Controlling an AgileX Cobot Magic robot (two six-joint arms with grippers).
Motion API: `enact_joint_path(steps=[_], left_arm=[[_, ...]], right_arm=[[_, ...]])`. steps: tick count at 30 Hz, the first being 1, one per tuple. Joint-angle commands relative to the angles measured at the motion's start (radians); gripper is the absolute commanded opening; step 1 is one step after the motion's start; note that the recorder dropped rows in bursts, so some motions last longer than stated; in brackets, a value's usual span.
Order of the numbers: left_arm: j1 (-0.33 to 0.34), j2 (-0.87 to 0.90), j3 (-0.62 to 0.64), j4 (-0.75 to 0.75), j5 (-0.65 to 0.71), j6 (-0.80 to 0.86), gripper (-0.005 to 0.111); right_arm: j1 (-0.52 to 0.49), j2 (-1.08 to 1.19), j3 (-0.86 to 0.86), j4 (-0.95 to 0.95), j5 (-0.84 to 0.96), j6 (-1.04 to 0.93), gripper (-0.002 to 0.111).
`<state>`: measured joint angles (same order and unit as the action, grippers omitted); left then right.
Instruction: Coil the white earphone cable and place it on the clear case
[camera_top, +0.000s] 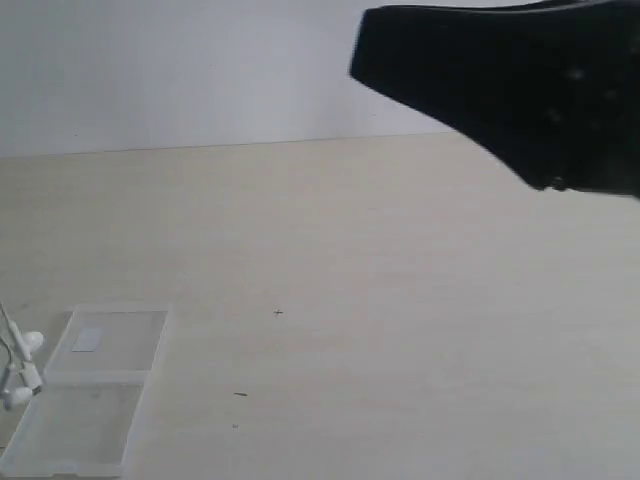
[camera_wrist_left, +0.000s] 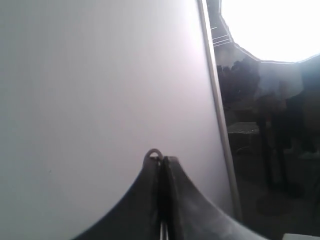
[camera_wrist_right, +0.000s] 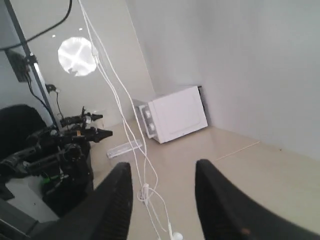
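The clear case (camera_top: 90, 390) lies open and flat at the table's near left. Beside its left edge, two earbuds of the white earphone cable (camera_top: 24, 372) hang in the air, and the strands rise out of the exterior view. In the left wrist view my left gripper (camera_wrist_left: 162, 159) is shut on the cable, with a small loop (camera_wrist_left: 154, 152) poking past its tips. My right gripper (camera_wrist_right: 162, 167) is open and holds nothing. The hanging cable (camera_wrist_right: 131, 135) runs in front of it, apart from both fingers, down to an earbud (camera_wrist_right: 176, 235).
My right arm (camera_top: 520, 90) looms dark at the top right of the exterior view. The right wrist view shows a white box (camera_wrist_right: 175, 115) against the wall, a flat pale strip (camera_wrist_right: 123, 148) and black equipment (camera_wrist_right: 55, 150) to one side.
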<state>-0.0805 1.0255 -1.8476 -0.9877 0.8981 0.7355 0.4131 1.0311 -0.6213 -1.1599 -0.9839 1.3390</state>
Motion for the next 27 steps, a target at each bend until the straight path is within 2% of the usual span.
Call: enact_joint_path(steps=[1,4,11,18,22,27], left_arm=[[0.001,-0.002,-0.004,-0.090,0.101,0.044,0.000],[0.001,-0.002,-0.004,-0.100,0.151,0.047,0.000],[0.001,-0.002,-0.004,-0.184,0.173,0.047,0.000],[0.001,-0.002,-0.004,-0.183,0.181,0.047,0.000],[0.001,-0.002,-0.004,-0.183,0.181,0.047,0.000],[0.001,-0.002,-0.004,-0.183,0.201,0.047,0.000]], right_arm=[[0.094,0.081,-0.073,-0.043,0.066,-0.091,0.042],[0.139,0.148,-0.105,-0.050,0.070,-0.096,0.044],[0.238,0.293,-0.147,-0.050,0.070,-0.147,0.058],[0.280,0.330,-0.157,-0.050,0.053,-0.185,0.058],[0.280,0.330,-0.157,-0.050,-0.020,-0.185,0.058],[0.280,0.330,-0.157,-0.050,0.015,-0.185,0.058]])
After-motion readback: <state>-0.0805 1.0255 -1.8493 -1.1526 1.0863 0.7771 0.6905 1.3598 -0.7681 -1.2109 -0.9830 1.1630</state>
